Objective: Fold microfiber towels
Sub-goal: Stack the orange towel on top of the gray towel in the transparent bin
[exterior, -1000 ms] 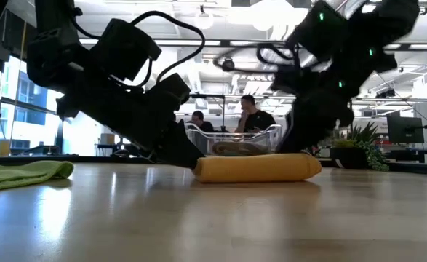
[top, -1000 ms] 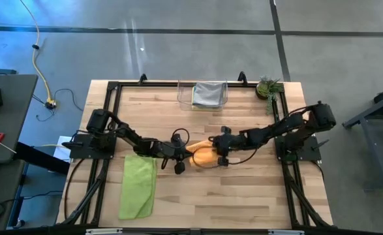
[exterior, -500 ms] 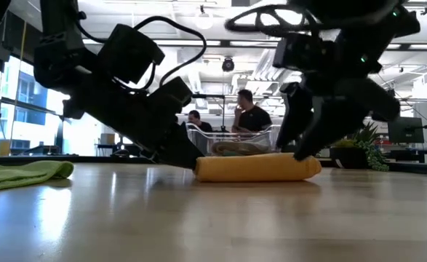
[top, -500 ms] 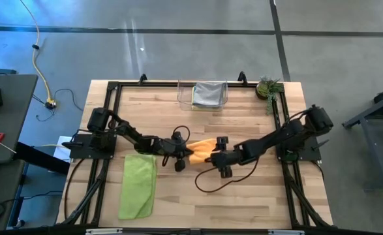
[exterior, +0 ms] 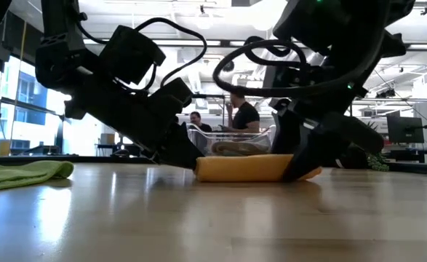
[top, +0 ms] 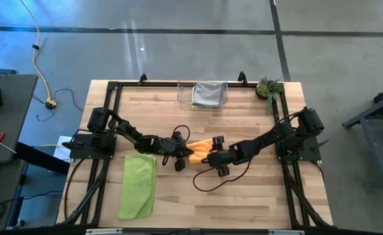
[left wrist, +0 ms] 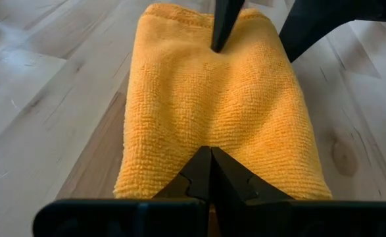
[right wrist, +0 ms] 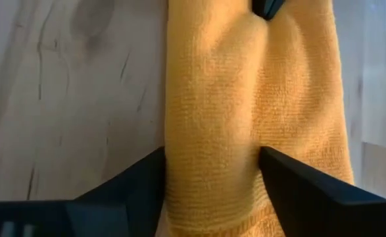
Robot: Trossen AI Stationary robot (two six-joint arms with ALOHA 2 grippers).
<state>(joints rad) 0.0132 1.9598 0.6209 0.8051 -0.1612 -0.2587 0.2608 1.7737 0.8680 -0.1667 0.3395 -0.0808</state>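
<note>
While both arms meet at the middle of the desk (top: 243, 196), I have the orange towel (top: 203, 150) lying folded between them, its long axis running left to right. My left end effector (left wrist: 210, 172) is clenched, fingers together, pinning the towel's left end from above. My right end effector (right wrist: 212, 172) stands released, its two fingers (right wrist: 296, 179) spread wide and straddling the near half of the towel's right end, one just off the near edge and one down on the middle, not yet closed on the cloth.

Since the right arm sits at the end that is still free, I judge the coming grasp falls to it: the fingers need only close across the near half of the towel's short width.

A lime green towel (top: 138, 186) lies flat on the near left of the desk, well apart. A grey towel (top: 209, 93) rests in the clear bin (top: 181, 95) at the far edge, beside a small plant (top: 268, 87).
</note>
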